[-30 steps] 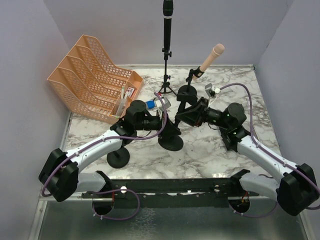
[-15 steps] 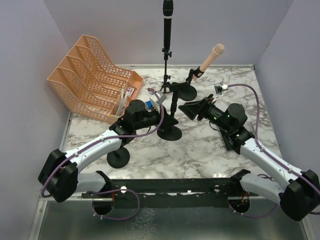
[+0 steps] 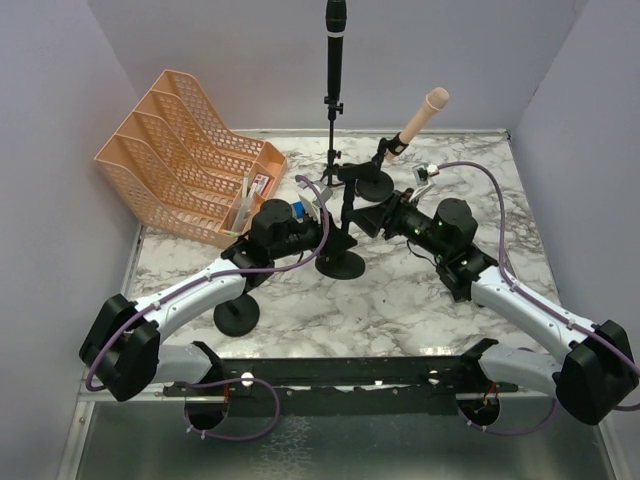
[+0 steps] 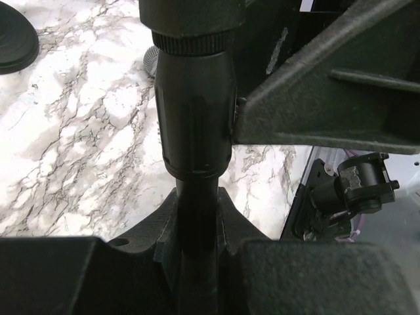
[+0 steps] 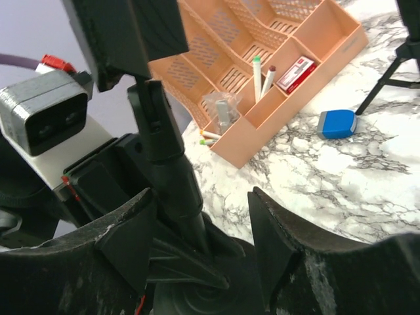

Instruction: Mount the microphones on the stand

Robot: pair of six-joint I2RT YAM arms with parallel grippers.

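The left gripper [image 4: 195,226] is clenched on the thin black post [image 4: 193,118] of the middle stand, whose round base [image 3: 340,266] sits at the centre of the marble table [image 3: 400,300]. The right gripper [image 5: 200,197] comes in from 3 o'clock with its fingers [image 5: 125,243] spread wide. The post rises between them, nearer one finger, and neither presses on it. At 1 o'clock, close behind, a second round base [image 3: 375,182] carries the pale pink microphone [image 3: 424,114], tilted up toward 1 o'clock near the table's far edge. At 12 o'clock a black microphone [image 3: 335,40] stands upright on a tripod stand [image 3: 331,150] against the back wall. A third round base [image 3: 237,315] lies at 7 o'clock, just beside the left arm. An orange desk organizer [image 3: 185,160] fills the 10 o'clock corner, a small blue object [image 5: 336,123] just beside it. Bare marble shows from 4 to 6 o'clock, up to the near edge, and side walls close in left and right.
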